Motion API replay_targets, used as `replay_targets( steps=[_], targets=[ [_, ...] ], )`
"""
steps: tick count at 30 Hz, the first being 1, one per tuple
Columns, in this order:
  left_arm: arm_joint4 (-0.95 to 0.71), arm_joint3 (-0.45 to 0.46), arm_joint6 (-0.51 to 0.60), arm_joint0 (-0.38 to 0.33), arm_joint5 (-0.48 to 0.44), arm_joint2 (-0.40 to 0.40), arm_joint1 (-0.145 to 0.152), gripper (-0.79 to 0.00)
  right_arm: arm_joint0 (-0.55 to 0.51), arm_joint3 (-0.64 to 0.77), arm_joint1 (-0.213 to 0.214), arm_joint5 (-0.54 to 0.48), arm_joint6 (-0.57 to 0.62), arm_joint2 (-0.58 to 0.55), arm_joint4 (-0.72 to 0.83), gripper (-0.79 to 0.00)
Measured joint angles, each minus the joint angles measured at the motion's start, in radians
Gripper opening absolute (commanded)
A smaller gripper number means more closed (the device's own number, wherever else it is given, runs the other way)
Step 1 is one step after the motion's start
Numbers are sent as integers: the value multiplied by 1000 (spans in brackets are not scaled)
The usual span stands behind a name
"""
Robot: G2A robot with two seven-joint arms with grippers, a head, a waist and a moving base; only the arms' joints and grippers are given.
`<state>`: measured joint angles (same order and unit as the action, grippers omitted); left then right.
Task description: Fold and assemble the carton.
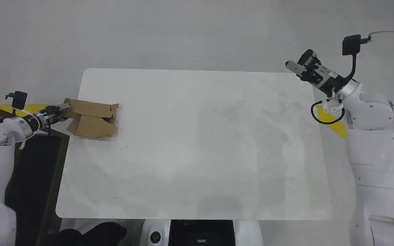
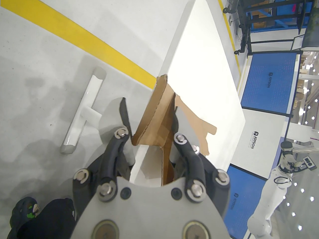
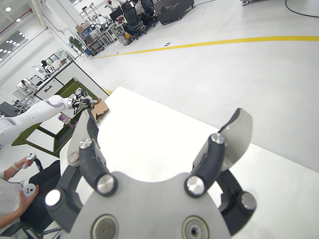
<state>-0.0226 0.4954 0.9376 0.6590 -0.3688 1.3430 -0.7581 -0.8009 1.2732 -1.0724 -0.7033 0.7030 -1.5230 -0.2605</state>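
A flat, partly folded brown carton (image 1: 92, 119) lies at the left edge of the white table (image 1: 203, 154), with flaps sticking out. My left gripper (image 1: 63, 111) is at that edge, half open and closing on the carton's outer flap. The left wrist view has the doubled cardboard flap (image 2: 155, 115) filling the gap between the two black fingers (image 2: 123, 115) of the left gripper (image 2: 149, 108). My right gripper (image 1: 303, 64) hangs open over the table's far right corner, holding nothing. In the right wrist view the right gripper (image 3: 162, 118) is spread wide, with the carton (image 3: 99, 109) far off across the table.
A dark bin on a green frame (image 1: 37, 178) stands just off the table's left side, below the left arm. A white table foot (image 2: 82, 118) and a yellow floor line (image 2: 74, 35) lie beneath that edge. The tabletop (image 3: 174, 138) is bare apart from the carton.
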Motion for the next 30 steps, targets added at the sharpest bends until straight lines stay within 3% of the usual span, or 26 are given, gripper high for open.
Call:
replay_targets(
  steps=[14, 20, 30],
  targets=[
    [-114, 26, 19, -27, -48, 64, 12, -785, 0, 0, 0, 0, 0, 0, 0, 0],
    [-163, 89, -40, -34, -25, 93, 14, -785, 0, 0, 0, 0, 0, 0, 0, 0],
    [-275, 256, -34, -26, -32, 110, 5, -785, 0, 0, 0, 0, 0, 0, 0, 0]
  ],
)
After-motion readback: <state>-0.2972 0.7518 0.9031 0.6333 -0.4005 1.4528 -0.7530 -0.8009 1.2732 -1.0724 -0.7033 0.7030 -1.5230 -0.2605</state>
